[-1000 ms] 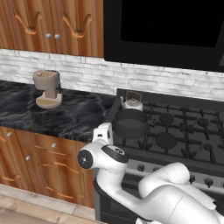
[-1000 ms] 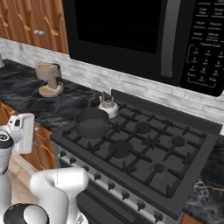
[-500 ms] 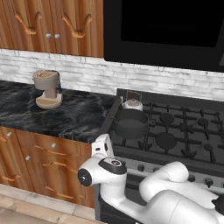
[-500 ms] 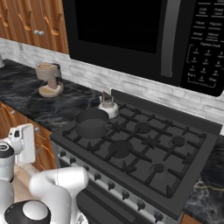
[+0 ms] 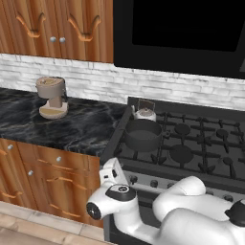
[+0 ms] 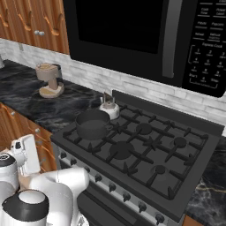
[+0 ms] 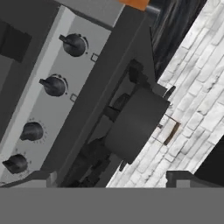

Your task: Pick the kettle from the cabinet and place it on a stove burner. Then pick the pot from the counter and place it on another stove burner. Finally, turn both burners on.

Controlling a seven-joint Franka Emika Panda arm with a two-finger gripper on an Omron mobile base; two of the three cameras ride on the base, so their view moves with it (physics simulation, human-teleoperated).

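Observation:
The silvery kettle point(image 5: 144, 113) point(image 6: 108, 108) stands on the rear-left stove burner. Just in front of it, the dark grey pot point(image 5: 142, 135) point(image 6: 92, 125) sits on the front-left burner. My gripper point(image 5: 111, 172) point(image 6: 26, 153) hangs low in front of the range's left front corner, below the grate level, and it is open with nothing held. The hand view looks up along the front panel with my gripper point(image 7: 113, 179) open. It shows several knobs point(image 7: 53, 85), the pot point(image 7: 135, 124) above them and the kettle's handle point(image 7: 168, 130) behind it. The wooden wall cabinet point(image 5: 48, 28) has its doors shut.
A beige coffee machine point(image 5: 51, 97) point(image 6: 48, 79) stands on the black marble counter point(image 5: 72, 127) left of the range. Other burners point(image 5: 182, 153) point(image 6: 121, 149) are bare. A black microwave point(image 6: 132, 31) hangs over the stove. Wooden drawer fronts point(image 5: 52, 177) are beside my arm.
My hand has dropped from level with the pot to below the stove's front edge, pulling back toward the knob panel. The jaws stay open; kettle and pot have not moved.

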